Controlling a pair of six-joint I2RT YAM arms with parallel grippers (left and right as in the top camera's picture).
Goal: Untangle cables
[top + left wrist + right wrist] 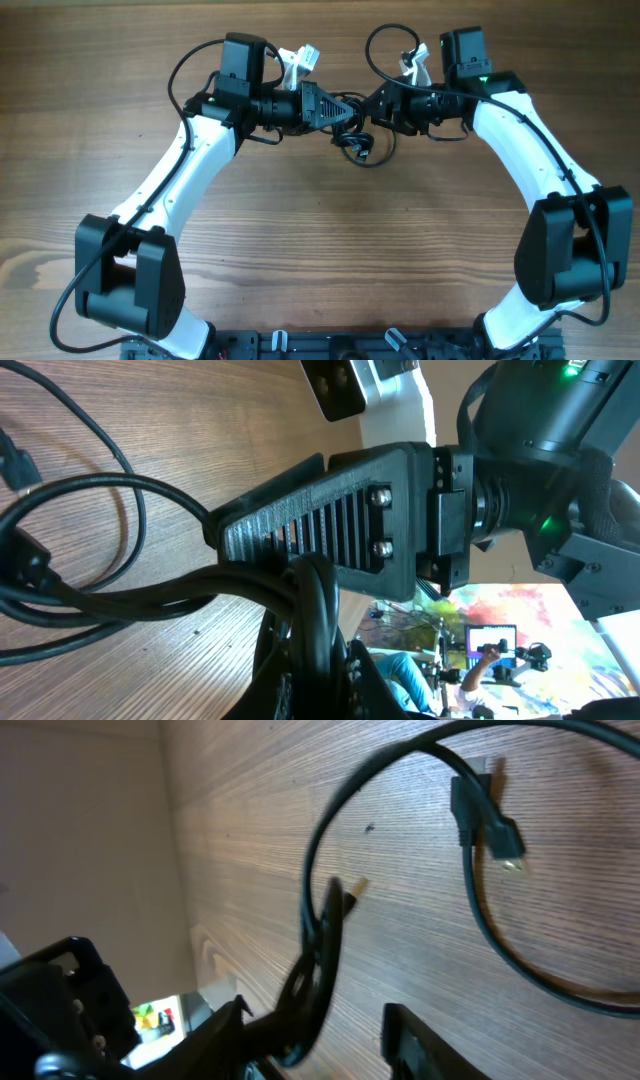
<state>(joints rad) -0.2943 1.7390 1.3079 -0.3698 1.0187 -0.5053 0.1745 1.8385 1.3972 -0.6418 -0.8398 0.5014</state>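
The wooden table (320, 230) takes up nearly the whole overhead view. Its wide middle and both sides are bare wood, so there is plenty of room toward the near edge. The work is crowded against the far edge, where little wood is left behind the arms. The left arm (180, 170) and the right arm (530, 140) curve in from the near corners and meet head-on at the far centre, their wrists almost nose to nose.

The cables (358, 145) lie just below that meeting point. They are thin black cords gathered into a small dark clump, with a short loop hanging toward the open table. From the left wrist, several strands sweep in from the left over the wood and bunch into one thick bundle. From the right wrist, one cord curves in a broad loose loop flat on the table, and a black plug (487, 815) with a pale tip lies along it.

The left gripper (347, 108) is closed to a point, and the bundle runs in between its fingers, so it is clamped on the cables. The right gripper (360, 1030) has its fingers (290, 1015) a little apart with wood showing between them; a cord lies against the left one but is not pinched
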